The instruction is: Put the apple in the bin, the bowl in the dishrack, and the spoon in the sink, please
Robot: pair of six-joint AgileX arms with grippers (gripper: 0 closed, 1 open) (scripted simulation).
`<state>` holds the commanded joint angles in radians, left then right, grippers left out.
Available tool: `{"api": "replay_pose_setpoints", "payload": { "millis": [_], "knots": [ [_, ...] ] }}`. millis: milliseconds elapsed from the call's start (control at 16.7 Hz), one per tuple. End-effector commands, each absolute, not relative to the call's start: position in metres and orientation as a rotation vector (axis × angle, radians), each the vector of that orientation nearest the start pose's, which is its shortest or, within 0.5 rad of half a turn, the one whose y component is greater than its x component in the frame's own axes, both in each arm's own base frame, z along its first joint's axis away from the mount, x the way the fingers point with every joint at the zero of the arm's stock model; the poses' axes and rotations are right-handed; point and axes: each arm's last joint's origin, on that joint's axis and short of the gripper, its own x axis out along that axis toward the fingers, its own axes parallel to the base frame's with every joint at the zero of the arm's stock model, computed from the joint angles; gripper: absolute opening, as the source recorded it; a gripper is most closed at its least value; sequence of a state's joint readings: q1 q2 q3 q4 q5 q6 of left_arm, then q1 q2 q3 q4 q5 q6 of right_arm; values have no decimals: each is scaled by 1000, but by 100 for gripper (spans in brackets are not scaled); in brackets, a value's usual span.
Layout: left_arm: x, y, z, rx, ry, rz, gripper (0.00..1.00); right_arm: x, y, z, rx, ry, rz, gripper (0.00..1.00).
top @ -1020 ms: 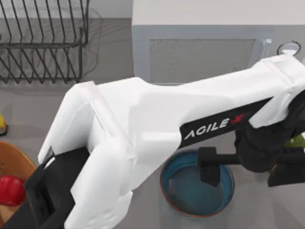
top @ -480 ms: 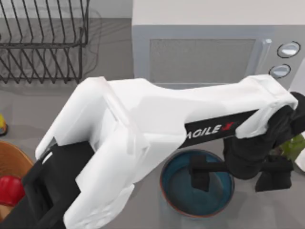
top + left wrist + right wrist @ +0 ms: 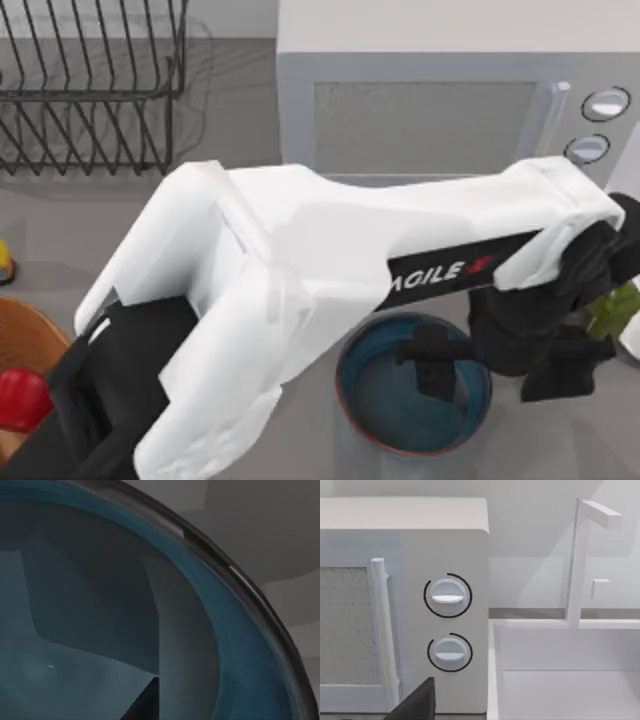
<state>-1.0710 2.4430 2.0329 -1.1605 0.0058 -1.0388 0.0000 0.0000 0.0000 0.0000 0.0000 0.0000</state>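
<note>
The teal-blue bowl (image 3: 400, 410) sits at the front of the table, right of centre. My left gripper (image 3: 497, 368) hangs open over its right rim, one finger (image 3: 435, 365) inside the bowl and the other outside it. The left wrist view looks closely at the bowl's inner wall and rim (image 3: 240, 630). The red apple (image 3: 20, 400) rests in the tan bin (image 3: 30, 335) at the left edge. The black wire dishrack (image 3: 90, 90) stands at the back left. The white sink (image 3: 560, 680) appears in the right wrist view, beside the microwave. The spoon is hidden.
A white microwave (image 3: 430, 110) with two dials stands at the back, behind the bowl. A green object (image 3: 615, 310) lies by the right edge and a yellow one (image 3: 4, 262) at the left edge. My left arm's white link covers the table's middle.
My left arm swung toward the front and lowered its gripper onto the bowl's right rim. In the last half second the two fingers drew closer together.
</note>
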Motion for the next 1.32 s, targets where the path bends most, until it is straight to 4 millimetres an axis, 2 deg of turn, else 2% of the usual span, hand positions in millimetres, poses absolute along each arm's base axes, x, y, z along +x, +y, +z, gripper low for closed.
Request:
{"api": "replay_pose_setpoints", "payload": {
  "millis": [420,1020,1140,1320],
  "knots": [
    [233,-416,128,15,1571,-16,2,106,-1,160,0,0,0,100],
    [233,-415,130,17,1569,-16,0,106,-1,160,0,0,0,100],
    [241,-410,135,14,1552,29,0,106,-1,160,0,0,0,100],
    [260,-397,157,-13,1532,131,0,106,-1,160,0,0,0,100]
  ]
}}
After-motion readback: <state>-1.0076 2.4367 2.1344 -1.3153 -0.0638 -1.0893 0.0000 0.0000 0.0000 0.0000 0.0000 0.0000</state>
